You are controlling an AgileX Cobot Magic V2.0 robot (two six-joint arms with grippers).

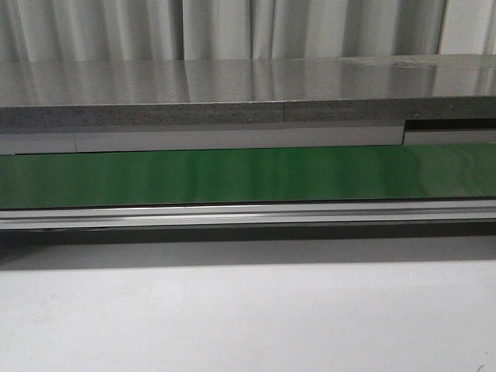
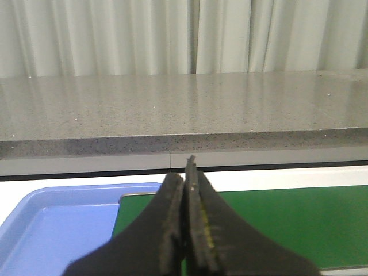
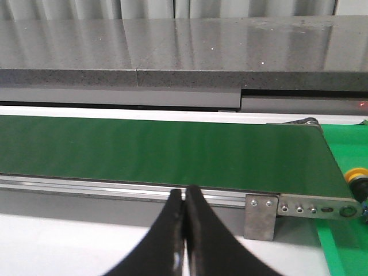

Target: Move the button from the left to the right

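Running a green belt (image 1: 248, 176) below a grey counter (image 1: 232, 93), both grippers' fingers (image 2: 172, 230) (image 3: 183, 236) pressed together.

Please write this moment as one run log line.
left gripper: shut, empty | right gripper: shut, empty | button: partly visible beyond belt end | blue tray: near left gripper
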